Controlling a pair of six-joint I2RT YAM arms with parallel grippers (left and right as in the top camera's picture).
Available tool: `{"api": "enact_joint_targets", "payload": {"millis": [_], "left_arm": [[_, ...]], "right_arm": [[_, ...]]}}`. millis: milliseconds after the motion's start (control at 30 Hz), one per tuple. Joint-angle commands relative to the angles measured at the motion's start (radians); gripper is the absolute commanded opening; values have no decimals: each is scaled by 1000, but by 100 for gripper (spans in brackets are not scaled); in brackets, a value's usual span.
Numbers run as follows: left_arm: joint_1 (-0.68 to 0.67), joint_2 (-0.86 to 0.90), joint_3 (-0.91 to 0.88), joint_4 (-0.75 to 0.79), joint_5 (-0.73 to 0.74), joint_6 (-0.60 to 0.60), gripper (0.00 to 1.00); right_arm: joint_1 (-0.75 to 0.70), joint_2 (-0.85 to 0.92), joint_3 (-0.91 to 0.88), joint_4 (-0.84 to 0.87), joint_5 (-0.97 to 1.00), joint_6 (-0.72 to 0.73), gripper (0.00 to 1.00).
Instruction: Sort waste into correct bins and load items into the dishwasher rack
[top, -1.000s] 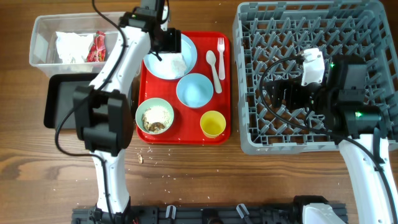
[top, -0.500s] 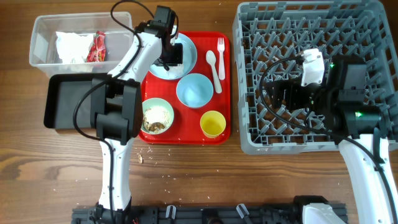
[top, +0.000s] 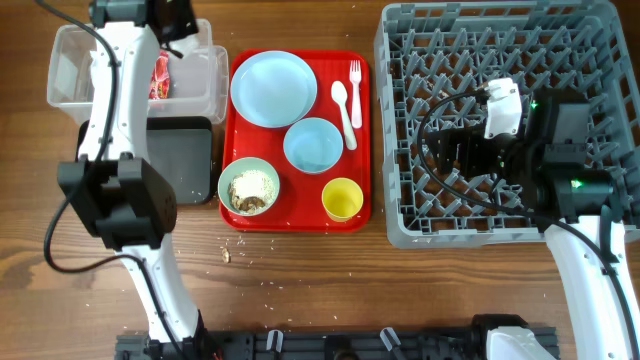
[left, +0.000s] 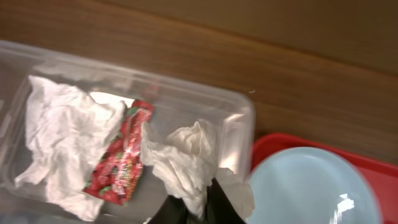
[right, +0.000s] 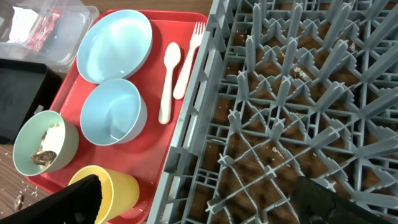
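Note:
My left gripper (left: 200, 203) is shut on a crumpled white napkin (left: 183, 158), which hangs over the right end of the clear tub (left: 239, 118). In the tub lie another white napkin (left: 62, 134) and the red snack wrapper (left: 118, 158). On the red tray (top: 300, 215) sit the bare light blue plate (top: 273, 88), the blue bowl (top: 312, 145), the yellow cup (top: 343, 198), the white spoon (top: 341, 103) and fork (top: 354, 82), and a green bowl (top: 249, 186) with rice and brown scraps. My right gripper (right: 202, 202) stands open over the grey rack's (top: 500, 40) left edge.
The black tray (top: 180, 160) lies in front of the clear tub, left of the red tray. Rice crumbs (top: 228, 253) are scattered on the wooden table near the red tray's front edge. My left arm (top: 115, 110) reaches over the tub's middle.
My left gripper shut on the napkin on the blue plate and carried it left to above the clear tub. The plate is now bare. The right arm has not moved.

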Motion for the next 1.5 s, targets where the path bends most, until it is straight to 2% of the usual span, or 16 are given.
{"api": "enact_joint_targets", "payload": {"millis": [0,67,167,267,333,400,433,467,500,633,767,900,967,1100,1267,1467], "left_arm": [[36,108,-11,-28,35,2,65],[36,96,-7,-31,37,3,81],[17,0,5,-53,98,2,83],[-30,-84,5,-194,266,2,72],[-111,-93,4,-393,314,-6,63],[-182,-85,-4,-547,304,-10,61],[-241,-85,-24,-627,240,-51,58],[-271,-85,-34,-655,164,-116,51],[-331,-86,-62,-665,99,-185,50],[-441,-93,-216,-653,96,-241,49],[-488,-150,-431,-555,110,-266,49],[-511,-166,-532,-414,121,-226,55],[-510,-166,-606,-344,105,-204,53],[-509,-166,-710,-227,95,-203,41],[-509,-166,-710,-216,50,-208,4],[-504,-198,-708,-217,92,-211,4]], "right_arm": [[4,7,18,2,7,5,100],[4,7,18,3,7,5,100],[4,7,18,3,7,5,100],[4,7,18,2,7,5,100],[4,7,18,2,7,5,100],[4,7,18,2,7,5,100],[4,7,18,-1,7,5,100],[4,7,18,-1,7,5,100],[4,7,18,-1,6,5,100],[4,7,18,-10,7,5,100],[4,7,18,-12,7,5,100],[4,7,18,-21,7,5,100],[4,7,18,-24,7,5,100],[4,7,18,-23,7,5,100],[4,7,18,-23,7,5,100],[4,7,18,-24,7,5,100]]}}
